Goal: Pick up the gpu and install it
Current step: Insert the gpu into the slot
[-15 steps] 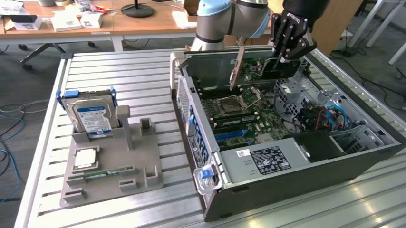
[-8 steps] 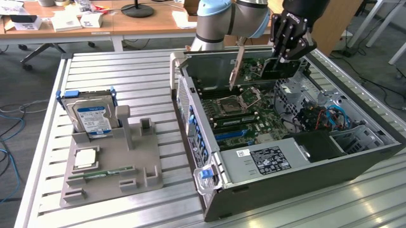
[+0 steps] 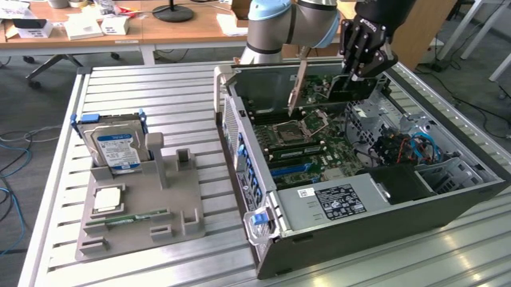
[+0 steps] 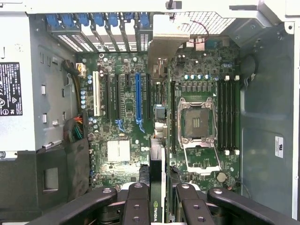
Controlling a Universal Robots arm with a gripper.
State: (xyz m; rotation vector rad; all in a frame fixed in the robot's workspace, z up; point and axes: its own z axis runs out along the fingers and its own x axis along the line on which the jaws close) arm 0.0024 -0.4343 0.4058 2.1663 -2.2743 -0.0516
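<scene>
My gripper (image 3: 361, 73) is shut on the gpu (image 3: 343, 89) and holds it on edge above the far end of the open computer case (image 3: 239, 128). The card's silver end bracket (image 3: 297, 84) hangs down toward the case's rear wall. In the wrist view the gpu (image 4: 158, 173) shows edge-on between the black fingers (image 4: 137, 201), and its bracket (image 4: 164, 44) reaches toward the rear slots. It hovers over the motherboard (image 4: 124, 150), between the blue slot (image 4: 138, 101) and the CPU socket (image 4: 197, 122), and does not sit in a slot.
A grey fixture (image 3: 136, 209) at the exterior view's left holds a hard drive (image 3: 116, 146), a RAM stick (image 3: 128, 220) and a square chip (image 3: 108, 200). Inside the case sit a power supply (image 3: 335, 200) and blue cables (image 3: 419, 146). The case walls stand up around the board.
</scene>
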